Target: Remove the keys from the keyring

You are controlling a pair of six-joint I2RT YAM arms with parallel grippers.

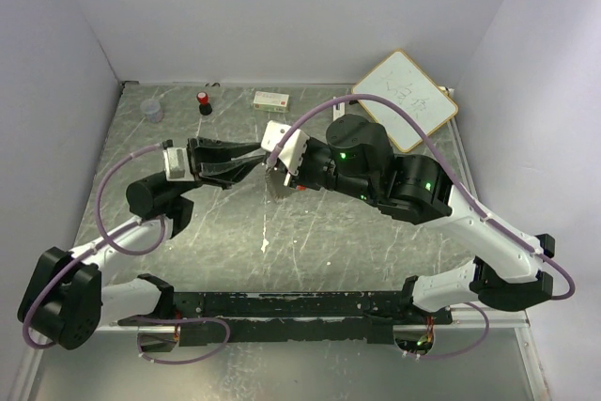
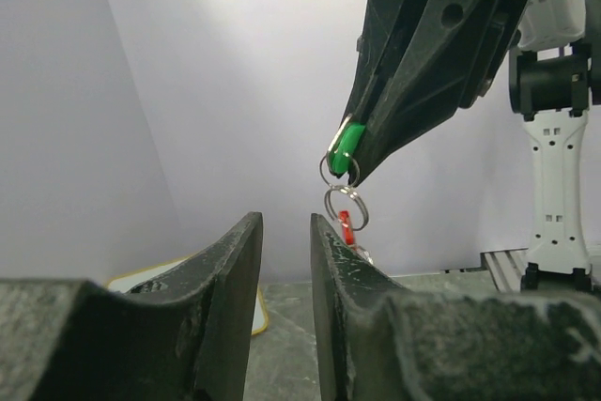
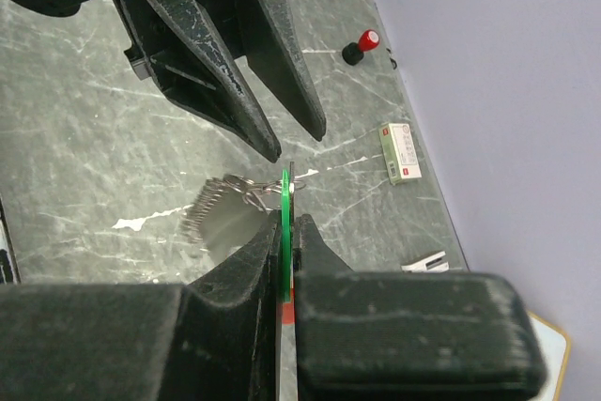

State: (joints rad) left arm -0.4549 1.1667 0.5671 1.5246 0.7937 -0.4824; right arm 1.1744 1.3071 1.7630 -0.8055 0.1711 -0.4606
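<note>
The right gripper (image 2: 353, 172) is clamped on the head of the green key (image 2: 350, 141), holding it above the tabletop (image 1: 310, 241) about midway between the left and right edges and nearer the far edge. The keyring (image 2: 346, 206) hangs just below that key as linked silver rings. The red key (image 2: 346, 228) dangles beneath them, and its lower end is hidden behind a finger of the left gripper (image 2: 286, 220). The right wrist view shows the green key edge-on between the closed fingers, with a silver bunch spreading out to the left of it. The left gripper points at the keyring from the left with its fingers parted by a narrow gap, holding nothing. Its tips sit just beside the rings, though contact cannot be made out. Along the far edge stand a clear cup (image 1: 151, 110), a red-capped bottle (image 1: 204, 102) and a small box (image 1: 271, 99). A whiteboard (image 1: 406, 99) lies in the far right corner.
</note>
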